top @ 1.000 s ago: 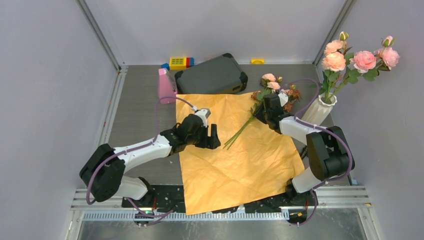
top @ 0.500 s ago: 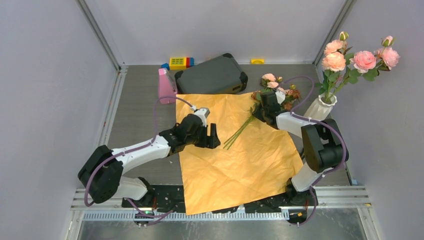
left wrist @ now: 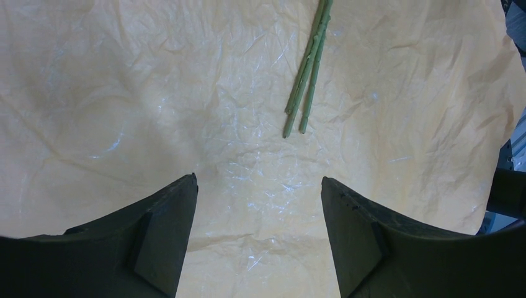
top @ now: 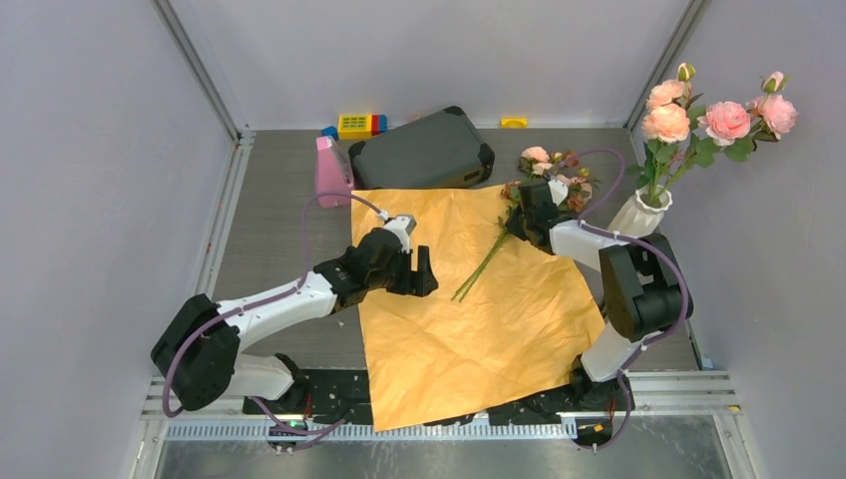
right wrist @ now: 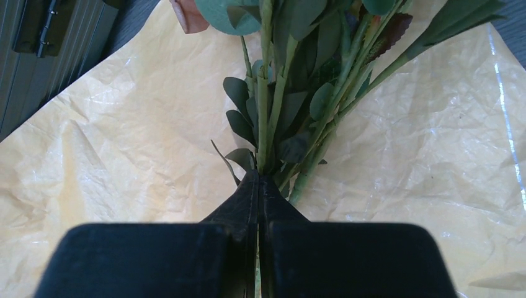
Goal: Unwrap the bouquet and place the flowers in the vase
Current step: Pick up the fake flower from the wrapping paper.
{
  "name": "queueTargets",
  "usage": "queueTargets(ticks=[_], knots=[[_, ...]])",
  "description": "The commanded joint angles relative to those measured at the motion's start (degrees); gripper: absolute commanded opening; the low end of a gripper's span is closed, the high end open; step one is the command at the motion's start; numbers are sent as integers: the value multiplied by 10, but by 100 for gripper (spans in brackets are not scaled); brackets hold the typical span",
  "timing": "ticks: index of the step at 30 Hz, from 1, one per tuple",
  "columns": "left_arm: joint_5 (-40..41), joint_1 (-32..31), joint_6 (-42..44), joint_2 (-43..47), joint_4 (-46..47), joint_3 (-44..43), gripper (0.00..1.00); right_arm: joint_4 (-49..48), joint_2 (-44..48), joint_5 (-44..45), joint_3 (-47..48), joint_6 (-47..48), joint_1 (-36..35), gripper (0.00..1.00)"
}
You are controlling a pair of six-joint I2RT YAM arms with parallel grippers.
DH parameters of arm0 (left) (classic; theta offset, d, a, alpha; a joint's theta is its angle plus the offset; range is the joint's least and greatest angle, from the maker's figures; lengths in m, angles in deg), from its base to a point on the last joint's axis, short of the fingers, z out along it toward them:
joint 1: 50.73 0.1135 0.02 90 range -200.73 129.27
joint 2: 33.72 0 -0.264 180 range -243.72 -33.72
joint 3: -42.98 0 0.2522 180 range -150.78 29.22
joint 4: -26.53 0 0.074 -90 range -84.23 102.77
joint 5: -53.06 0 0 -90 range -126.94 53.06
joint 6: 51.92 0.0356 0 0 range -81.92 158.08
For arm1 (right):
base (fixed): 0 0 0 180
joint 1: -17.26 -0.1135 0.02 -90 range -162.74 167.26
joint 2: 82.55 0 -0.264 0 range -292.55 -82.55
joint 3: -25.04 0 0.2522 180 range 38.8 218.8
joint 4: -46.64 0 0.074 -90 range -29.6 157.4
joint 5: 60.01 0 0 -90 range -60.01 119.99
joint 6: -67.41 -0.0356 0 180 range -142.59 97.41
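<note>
Orange paper (top: 469,299) lies flat and unfolded in the mid frame of the top view, its near edge hanging over the front of the surface (top: 269,230).

The bunch (top: 547,180) lies across the paper's upper right corner. Blooms are off the corner toward the back, and the stems (top: 479,269) run down-left onto the sheet.

Right jaws: pressed together, with the tips right in the stems where the leaves start (right wrist: 267,124). Can't tell if a stem is actually nipped.
- A sec ago they were part open, so they have shut since.
- The right arm (top: 638,289) has also pulled in a bit, elbow now further up-left.
- Blooms sit slightly further back vs. before, and the stem ends have swung a touch right.

Left jaws: spread wide, nothing between, hanging over bare paper (left wrist: 155,93) at the sheet's left part.
- In the left wrist view the cut stem ends (left wrist: 304,93) lie ahead of them, upper centre, well apart from both fingers (left wrist: 155,248).
- Spread is same as a sec ago. The left arm (top: 289,299) has barely shifted, a hair to the left.

White vase (top: 638,215) stands upright at the right edge of the surface, just beside the right arm. It already holds pink roses (top: 698,115) that reach the upper right of frame. No change there.

At the back: dark case (top: 419,150) touching the paper's far edge, pink wedge (top: 331,172) to its left, coloured blocks (top: 359,125), small yellow bit (top: 514,122). All as before.
</note>
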Motion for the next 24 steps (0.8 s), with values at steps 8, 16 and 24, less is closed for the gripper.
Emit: queueTargets(ticks=[8, 16, 24], knots=[[8, -1, -2, 29, 4, -4, 75, 2, 109, 9, 3, -16, 1, 0], [-17, -1, -19, 35, 25, -8, 75, -7, 156, -3, -8, -30, 1, 0], [-76, -2, -47, 26, 80, -19, 76, -41, 198, -37, -27, -62, -6, 0]])
